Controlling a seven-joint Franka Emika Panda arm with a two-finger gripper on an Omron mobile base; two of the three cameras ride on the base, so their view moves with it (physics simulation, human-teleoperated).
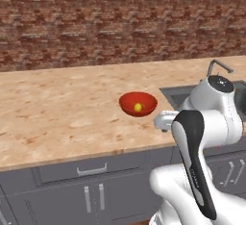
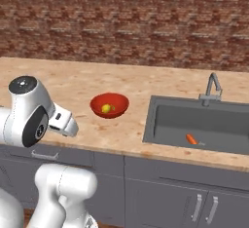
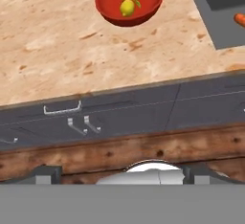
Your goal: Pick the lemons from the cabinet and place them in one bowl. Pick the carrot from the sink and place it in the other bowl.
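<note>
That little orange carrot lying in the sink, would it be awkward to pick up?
Probably a bit. The carrot looks slim and tapered, so it may roll or slip between fingers. It lies flat on the sink floor, leaving little room underneath. It is likely stiff and light.

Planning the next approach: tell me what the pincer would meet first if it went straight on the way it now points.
Probably the grey drawer fronts below the counter edge, centred ahead in the hand view; depth is unclear.

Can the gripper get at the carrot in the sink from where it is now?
Probably yes. The carrot lies alone on the floor of the sink, uncovered, and the faucet stands at the back rim. The arm must swing right and descend.
</note>
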